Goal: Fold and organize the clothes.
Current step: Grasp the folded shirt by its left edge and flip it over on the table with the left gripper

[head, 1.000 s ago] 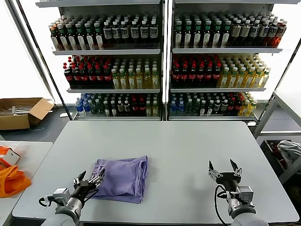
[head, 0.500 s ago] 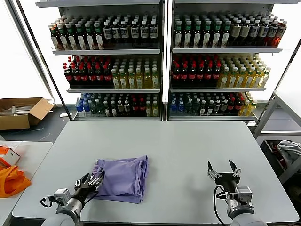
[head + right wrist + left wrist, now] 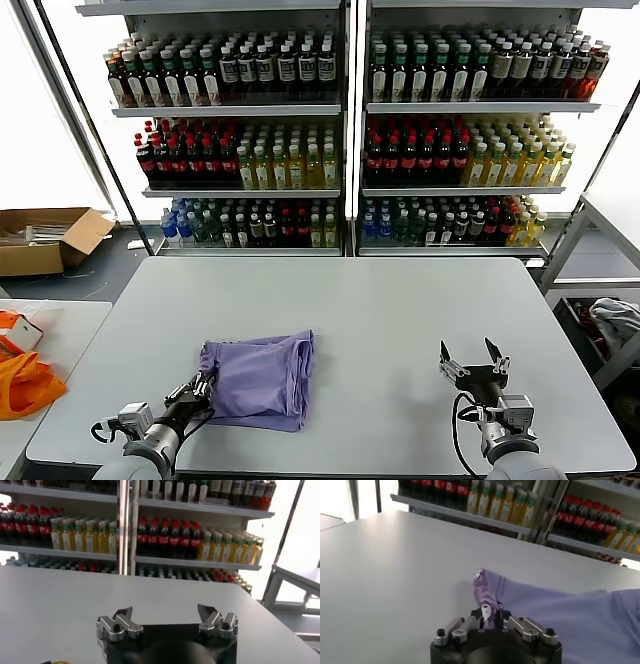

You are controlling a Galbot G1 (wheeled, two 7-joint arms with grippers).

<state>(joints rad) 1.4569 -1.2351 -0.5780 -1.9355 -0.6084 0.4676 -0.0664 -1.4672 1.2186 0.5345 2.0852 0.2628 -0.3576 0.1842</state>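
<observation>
Since earlier frame, left claw [image 3: 203, 388] has begun closing on near-left corner of clothes [image 3: 262, 378], ready to lift for next fold. Clothes lie folded on tabletop [image 3: 380, 310], left of centre. Right claw [image 3: 473, 363] waits open, well apart.

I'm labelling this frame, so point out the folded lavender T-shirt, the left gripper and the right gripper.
folded lavender T-shirt [image 3: 262, 378], head view, middle of top layer.
left gripper [image 3: 202, 388], head view, fingertips at shirt corner.
right gripper [image 3: 472, 356], head view, between spread fingertips.
</observation>
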